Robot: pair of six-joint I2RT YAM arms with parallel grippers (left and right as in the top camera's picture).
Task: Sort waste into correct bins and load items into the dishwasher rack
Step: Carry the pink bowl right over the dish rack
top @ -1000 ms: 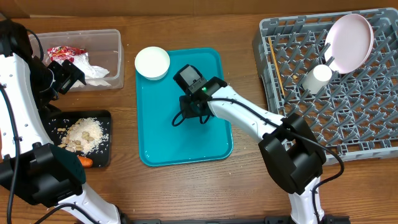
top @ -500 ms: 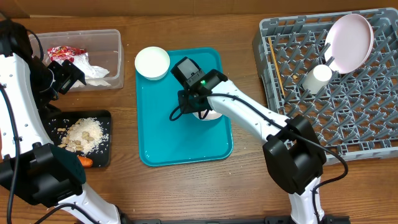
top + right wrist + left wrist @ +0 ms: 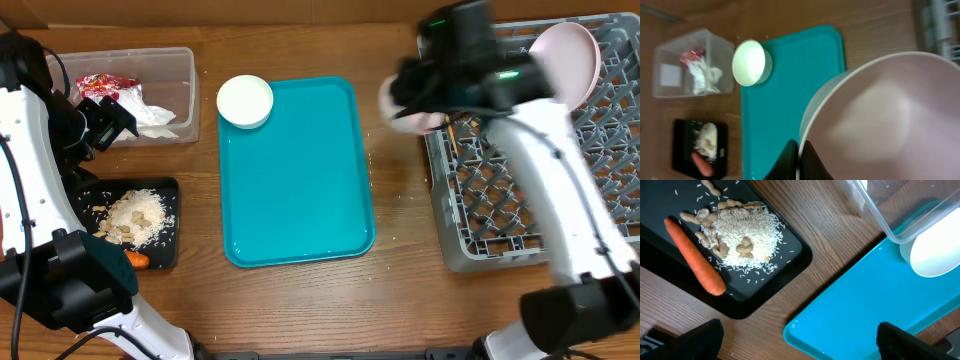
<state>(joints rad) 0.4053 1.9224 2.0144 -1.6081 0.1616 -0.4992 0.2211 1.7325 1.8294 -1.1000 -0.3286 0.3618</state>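
Now | wooden table [image 3: 400, 295] | right gripper [image 3: 800, 156] clamps pink bowl [image 3: 880, 115] | left gripper [image 3: 801, 342] wide, empty

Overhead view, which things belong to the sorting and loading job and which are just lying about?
Job: pink bowl in right pincer, white bowl, pink plate, carrot, rice, napkins, clear tub, black tray, teal tray, grey rack.
Lying about: wooden table.

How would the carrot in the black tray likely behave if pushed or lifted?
The carrot looks straight and solid, so it would probably lift stiffly without drooping. Its round, tapered shape suggests it may roll or pivot when pushed sideways. Loose rice lies beside it in the black tray, so a push could scatter grains.
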